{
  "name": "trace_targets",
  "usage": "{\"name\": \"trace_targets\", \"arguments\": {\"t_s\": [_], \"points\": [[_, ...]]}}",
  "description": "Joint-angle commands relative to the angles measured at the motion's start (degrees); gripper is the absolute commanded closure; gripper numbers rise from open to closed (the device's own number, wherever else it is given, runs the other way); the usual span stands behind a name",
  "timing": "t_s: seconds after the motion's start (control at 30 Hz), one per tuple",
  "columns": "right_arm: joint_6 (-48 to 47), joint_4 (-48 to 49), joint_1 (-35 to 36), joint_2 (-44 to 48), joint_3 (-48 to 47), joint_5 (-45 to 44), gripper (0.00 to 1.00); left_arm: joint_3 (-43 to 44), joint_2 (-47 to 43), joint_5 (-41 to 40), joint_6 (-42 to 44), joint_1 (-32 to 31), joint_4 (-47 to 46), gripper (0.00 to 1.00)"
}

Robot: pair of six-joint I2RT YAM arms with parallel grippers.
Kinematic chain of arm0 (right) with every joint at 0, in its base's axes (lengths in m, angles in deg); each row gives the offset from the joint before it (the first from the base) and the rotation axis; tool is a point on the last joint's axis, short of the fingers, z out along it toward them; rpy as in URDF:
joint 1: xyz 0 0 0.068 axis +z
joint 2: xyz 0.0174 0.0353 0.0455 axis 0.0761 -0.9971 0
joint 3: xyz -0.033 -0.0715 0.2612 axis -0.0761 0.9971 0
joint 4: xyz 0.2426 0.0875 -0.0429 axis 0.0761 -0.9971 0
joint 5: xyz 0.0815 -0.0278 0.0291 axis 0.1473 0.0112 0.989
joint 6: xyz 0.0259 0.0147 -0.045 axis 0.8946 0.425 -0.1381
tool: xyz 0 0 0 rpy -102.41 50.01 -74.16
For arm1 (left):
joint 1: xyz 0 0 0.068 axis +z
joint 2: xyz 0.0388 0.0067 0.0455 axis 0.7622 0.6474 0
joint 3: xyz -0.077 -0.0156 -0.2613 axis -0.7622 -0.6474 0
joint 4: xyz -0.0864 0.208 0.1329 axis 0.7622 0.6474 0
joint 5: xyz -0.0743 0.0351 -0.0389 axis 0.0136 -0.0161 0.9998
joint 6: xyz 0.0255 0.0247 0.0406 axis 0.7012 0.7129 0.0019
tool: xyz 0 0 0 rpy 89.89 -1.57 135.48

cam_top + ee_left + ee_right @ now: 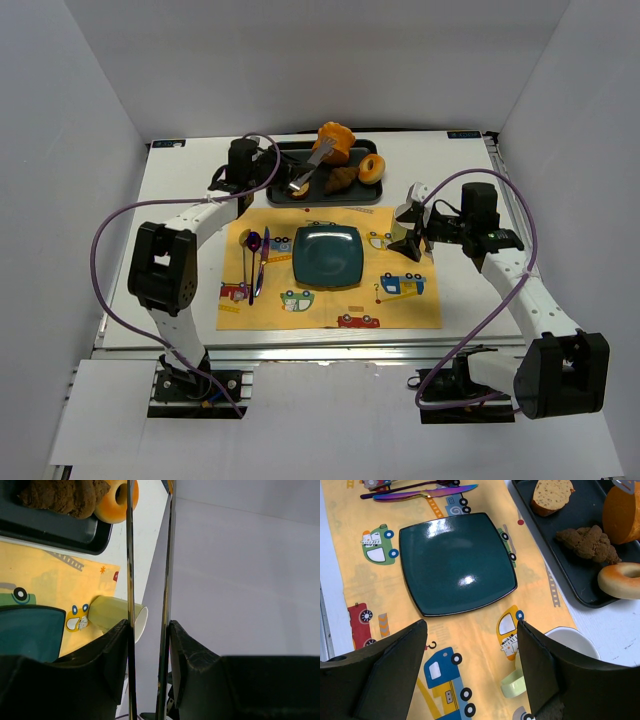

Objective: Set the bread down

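At upper centre, the left gripper (148, 627) clamps tongs (312, 165) whose tips touch the bread (333, 140) at the tray (285, 158). The right gripper (471, 625) gapes open above the placemat (485, 647).

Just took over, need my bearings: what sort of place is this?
Probably a lab test booth staged as a child's table setting: plain white walls box in the table, a cartoon-vehicle placemat carries a teal plate, and a black tray holds a donut and croissant by the bread.
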Motion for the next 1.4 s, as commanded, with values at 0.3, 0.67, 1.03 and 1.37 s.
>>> {"name": "trace_targets", "arguments": {"t_s": [0.3,0.67,1.03,1.37], "points": [[0.1,1.2,-0.5,1.3,-0.3,1.1,0.23,-0.5,-2.6,0.1,-2.7,-0.3,-2.3,0.53],[0.7,1.4,-0.6,1.7,-0.1,0.9,0.23,-0.5,-1.1,-0.2,-4.8,-0.3,-4.0,0.53],[0.8,1.8,-0.7,1.9,0.5,0.7,0.23,-1.3,-0.4,-0.4,-6.1,-0.3,-4.7,0.52],[1.0,1.9,-0.8,1.9,0.6,0.6,0.23,-0.8,1.0,-0.4,-6.7,-0.3,-3.8,0.52]]}}
